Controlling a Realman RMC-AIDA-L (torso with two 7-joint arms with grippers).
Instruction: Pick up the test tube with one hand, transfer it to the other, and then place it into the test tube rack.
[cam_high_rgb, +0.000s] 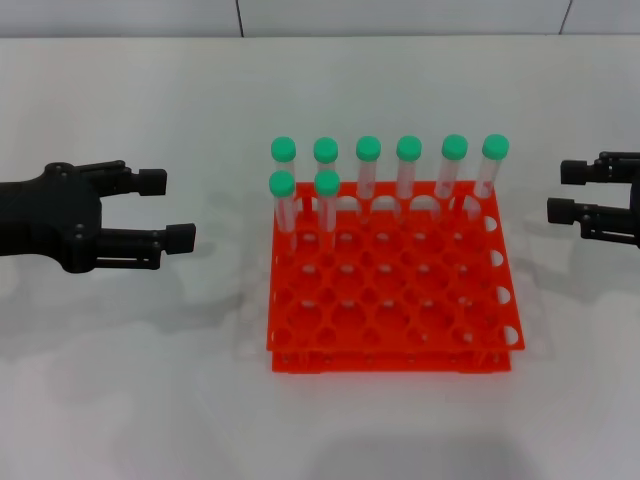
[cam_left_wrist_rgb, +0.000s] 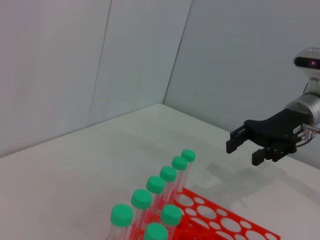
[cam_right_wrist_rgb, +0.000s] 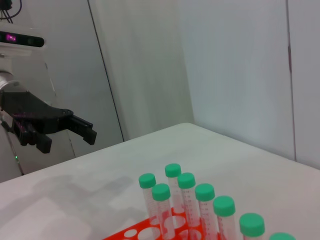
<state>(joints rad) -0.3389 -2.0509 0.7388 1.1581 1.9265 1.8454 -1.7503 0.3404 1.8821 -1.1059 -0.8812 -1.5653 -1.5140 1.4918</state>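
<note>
The orange-red test tube rack (cam_high_rgb: 400, 330) stands mid-table, also seen in the left wrist view (cam_left_wrist_rgb: 227, 225) and the right wrist view (cam_right_wrist_rgb: 129, 234). Several clear test tubes with green caps (cam_high_rgb: 368, 165) stand upright in it: a full back row and two in the second row at its left end (cam_high_rgb: 283, 200). No tube lies on the table or in either hand. My left gripper (cam_high_rgb: 167, 209) hovers left of the rack, open and empty, and shows far off in the right wrist view (cam_right_wrist_rgb: 67, 141). My right gripper (cam_high_rgb: 567, 190) hangs open and empty to the rack's right, also (cam_left_wrist_rgb: 245, 152).
The white table (cam_high_rgb: 120, 380) ends at a pale wall (cam_high_rgb: 400, 15) behind the rack. The front rows of rack holes (cam_high_rgb: 400, 300) hold nothing.
</note>
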